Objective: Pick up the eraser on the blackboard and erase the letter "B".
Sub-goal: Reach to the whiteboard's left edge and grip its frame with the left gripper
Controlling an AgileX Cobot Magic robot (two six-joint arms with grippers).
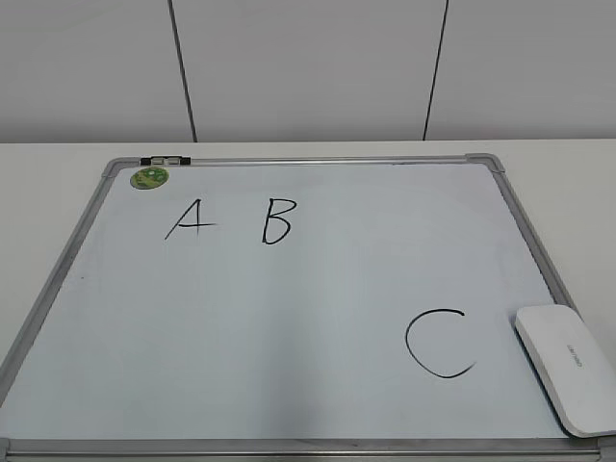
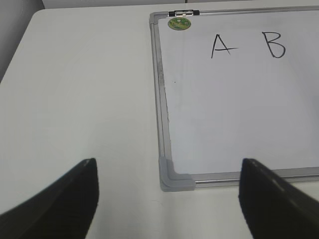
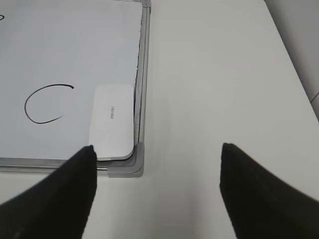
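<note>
The blackboard (image 1: 289,318) is a white dry-erase board with a silver frame, flat on the table. The black letter "B" (image 1: 276,220) sits at its upper middle, right of an "A" (image 1: 190,219); it also shows in the left wrist view (image 2: 275,45). The white eraser (image 1: 568,368) lies on the board's near right corner, beside a large "C" (image 1: 438,343). In the right wrist view the eraser (image 3: 112,121) lies ahead and left of my open right gripper (image 3: 157,186). My open left gripper (image 2: 168,191) hovers above the board's near left corner (image 2: 175,177). Neither gripper shows in the exterior view.
A round green sticker (image 1: 149,178) and a small clip (image 1: 166,160) sit at the board's far left corner. White table (image 2: 79,94) extends left and right (image 3: 214,84) of the board. A panelled wall (image 1: 308,67) stands behind.
</note>
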